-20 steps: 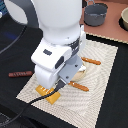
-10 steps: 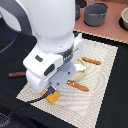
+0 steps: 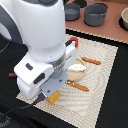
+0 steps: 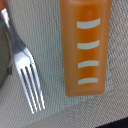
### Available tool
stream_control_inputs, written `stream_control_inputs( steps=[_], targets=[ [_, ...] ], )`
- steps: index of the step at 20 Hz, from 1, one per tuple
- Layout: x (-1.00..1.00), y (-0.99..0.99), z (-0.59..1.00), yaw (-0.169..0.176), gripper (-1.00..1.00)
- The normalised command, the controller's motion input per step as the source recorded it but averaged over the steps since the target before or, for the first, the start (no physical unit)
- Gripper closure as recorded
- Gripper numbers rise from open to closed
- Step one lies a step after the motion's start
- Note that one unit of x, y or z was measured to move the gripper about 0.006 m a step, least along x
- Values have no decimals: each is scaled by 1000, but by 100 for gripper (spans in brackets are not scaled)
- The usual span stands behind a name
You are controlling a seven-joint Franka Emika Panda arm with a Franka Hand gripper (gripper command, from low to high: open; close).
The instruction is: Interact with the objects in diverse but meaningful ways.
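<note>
Dropped lower over loaf [image 3: 53, 97] at lower centre of exterior view since earlier frame, fork [image 4: 23, 70] just beside it, jaw spread cannot tell, best centred on loaf and clear of fork before closing.

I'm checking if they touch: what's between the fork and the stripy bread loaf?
Just bare woven mat between the fork and the bread loaf, seen in the wrist view.
</note>
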Motion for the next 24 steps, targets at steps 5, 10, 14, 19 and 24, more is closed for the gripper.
stream_control_inputs(
  steps=[5,10,14,19,24],
  targets=[
    [-30,-89,-312,-8,-100],
    [-13,-137,-295,-6,-100],
    [-1,-117,-225,-5,100],
    [0,-81,-230,0,100],
    [0,-78,-243,0,100]
  ],
)
